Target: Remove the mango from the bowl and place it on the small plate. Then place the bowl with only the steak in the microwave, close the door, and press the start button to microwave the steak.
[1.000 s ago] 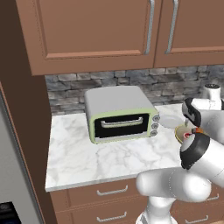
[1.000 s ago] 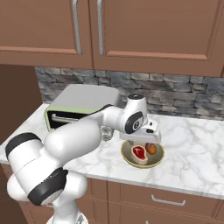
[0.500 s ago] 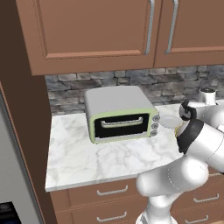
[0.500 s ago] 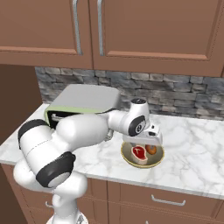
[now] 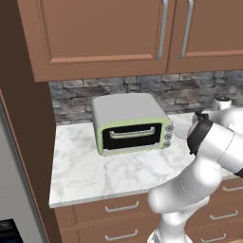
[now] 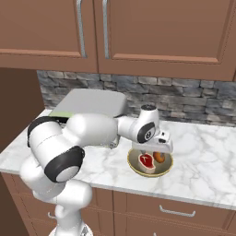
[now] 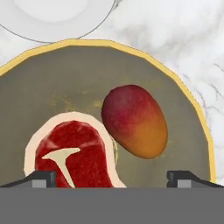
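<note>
Mango [image 7: 134,121] sits right of centre in the hand view, inside the yellow-rimmed bowl [image 7: 192,109], long axis running upper left to lower right, beside the steak [image 7: 72,155]. Gripper [image 7: 112,178] tips wide apart, holding nothing; small plate [image 7: 52,17] at upper left. Right base view: gripper [image 6: 161,146] hovers just above the bowl [image 6: 150,172], probably centred.

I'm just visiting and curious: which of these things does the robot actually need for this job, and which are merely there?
Needed for the job:
mango, lying in the bowl
steak, beside it
bowl
small plate, next to the bowl
microwave, door shut
hand, over the bowl, fingers apart

Merely there:
marble counter
upper cabinets
drawers
stone backsplash
</note>
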### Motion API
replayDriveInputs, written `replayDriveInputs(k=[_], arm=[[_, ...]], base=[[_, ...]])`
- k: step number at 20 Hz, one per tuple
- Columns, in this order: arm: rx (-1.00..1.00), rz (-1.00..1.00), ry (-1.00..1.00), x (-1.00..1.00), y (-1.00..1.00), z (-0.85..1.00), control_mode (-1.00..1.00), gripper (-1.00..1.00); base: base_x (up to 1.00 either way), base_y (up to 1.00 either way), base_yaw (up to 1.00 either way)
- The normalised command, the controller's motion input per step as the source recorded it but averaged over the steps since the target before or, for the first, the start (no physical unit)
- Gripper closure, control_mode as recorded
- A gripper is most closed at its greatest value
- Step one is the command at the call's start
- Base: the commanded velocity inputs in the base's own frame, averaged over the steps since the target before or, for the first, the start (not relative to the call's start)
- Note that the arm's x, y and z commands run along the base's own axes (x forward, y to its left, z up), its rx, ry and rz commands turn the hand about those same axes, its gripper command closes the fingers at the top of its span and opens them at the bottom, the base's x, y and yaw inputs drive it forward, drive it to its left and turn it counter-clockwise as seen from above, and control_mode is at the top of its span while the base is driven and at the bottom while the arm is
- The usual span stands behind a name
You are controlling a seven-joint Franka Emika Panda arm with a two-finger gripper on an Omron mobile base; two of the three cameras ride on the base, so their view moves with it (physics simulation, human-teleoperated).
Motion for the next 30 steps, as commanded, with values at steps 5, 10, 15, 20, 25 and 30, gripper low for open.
replayDriveInputs(k=[5, 10, 15, 20, 25, 30], arm=[[0.02, 0.00, 0.00, 0.17, -0.10, 0.00, -1.00, -1.00], [0.02, 0.00, 0.00, 0.17, -0.09, -0.05, -1.00, -1.00], [0.02, 0.00, 0.01, 0.18, -0.08, -0.14, -1.00, -1.00], [0.03, 0.00, 0.00, 0.06, -0.12, -0.21, -1.00, -1.00], [0.01, 0.00, 0.00, 0.00, -0.02, -0.20, -1.00, 1.00], [0.00, 0.00, 0.00, 0.00, 0.00, -0.14, -1.00, 1.00]], base=[[0.00, 0.00, 0.00], [0.00, 0.00, 0.00], [0.00, 0.00, 0.00], [0.00, 0.00, 0.00], [0.00, 0.00, 0.00], [0.00, 0.00, 0.00]])
